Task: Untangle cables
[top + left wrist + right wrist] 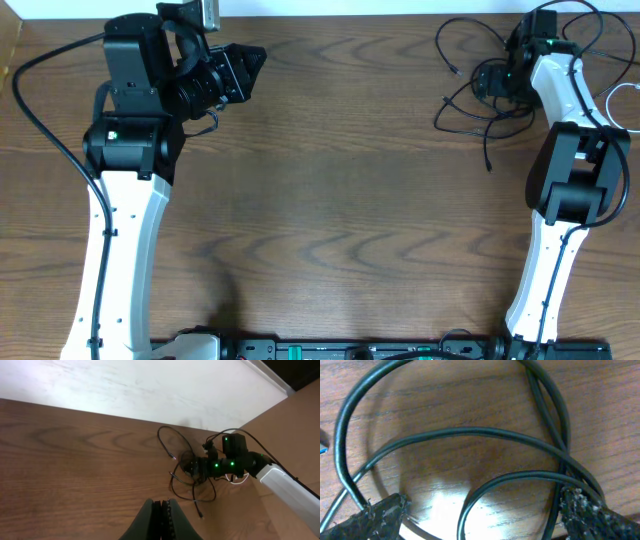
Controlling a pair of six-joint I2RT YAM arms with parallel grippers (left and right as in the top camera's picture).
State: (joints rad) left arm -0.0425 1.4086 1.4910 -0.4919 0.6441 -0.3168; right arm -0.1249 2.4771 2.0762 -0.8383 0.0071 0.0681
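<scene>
The black cables (470, 90) lie in a tangled pile at the table's far right; they also show in the left wrist view (187, 467). A white cable (618, 100) loops at the right edge beside the right arm. My right gripper (497, 80) is down in the tangle, open, its two fingertips (482, 510) set wide apart on the wood with black cable loops (470, 435) crossing between and around them. My left gripper (250, 62) is shut and empty, held above the table at the far left, far from the cables; its closed tips show in the left wrist view (162, 510).
A white wall (150, 385) runs along the table's far edge. A loose black plug end (488, 165) trails toward the table's middle. The arms' own thick black cords hang at the far left (40, 110) and far right.
</scene>
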